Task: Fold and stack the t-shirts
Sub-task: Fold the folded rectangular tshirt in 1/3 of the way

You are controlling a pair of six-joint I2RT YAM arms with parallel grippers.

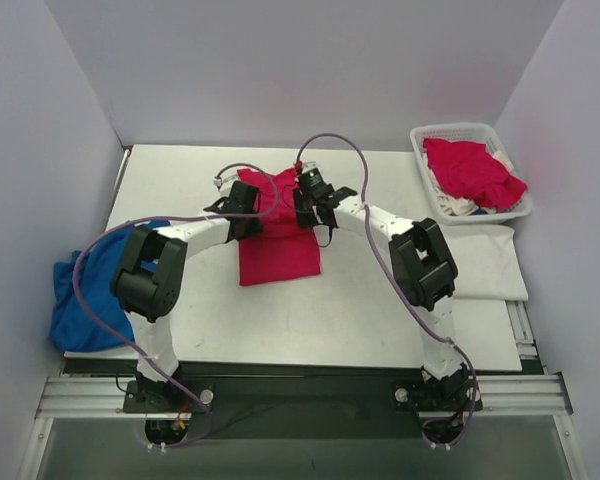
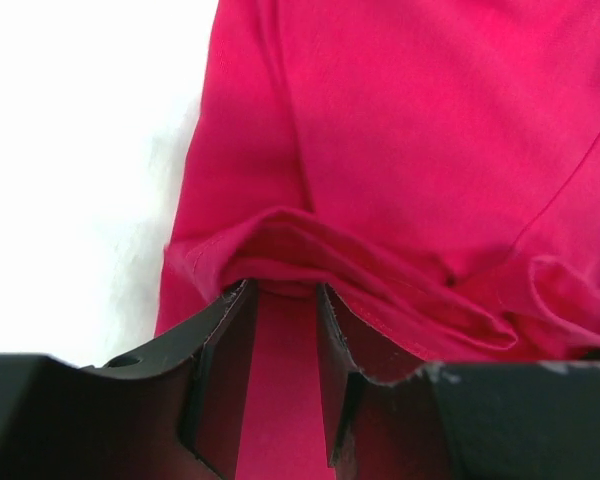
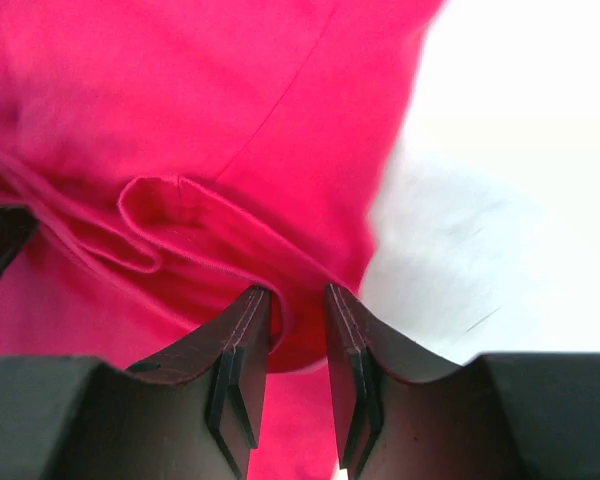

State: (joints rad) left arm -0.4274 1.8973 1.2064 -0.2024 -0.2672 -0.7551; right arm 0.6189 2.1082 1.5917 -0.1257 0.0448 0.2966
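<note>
A bright pinkish-red t-shirt (image 1: 278, 255) lies partly folded in the middle of the white table (image 1: 330, 320). My left gripper (image 1: 242, 208) is at its left edge and my right gripper (image 1: 310, 200) at its right edge, both over the far half. In the left wrist view the gripper (image 2: 285, 290) has narrow jaws with a raised fold of the red t-shirt (image 2: 400, 150) at the tips. In the right wrist view the gripper (image 3: 298, 292) pinches a hanging fold of the t-shirt (image 3: 180, 120). More red t-shirts (image 1: 470, 168) and some white cloth (image 1: 458, 205) lie in the basket.
A white lattice basket (image 1: 450, 130) stands at the back right. A blue cloth (image 1: 80, 300) hangs off the table's left edge. A flat white cloth (image 1: 495, 262) lies at the right, in front of the basket. Grey walls close in three sides.
</note>
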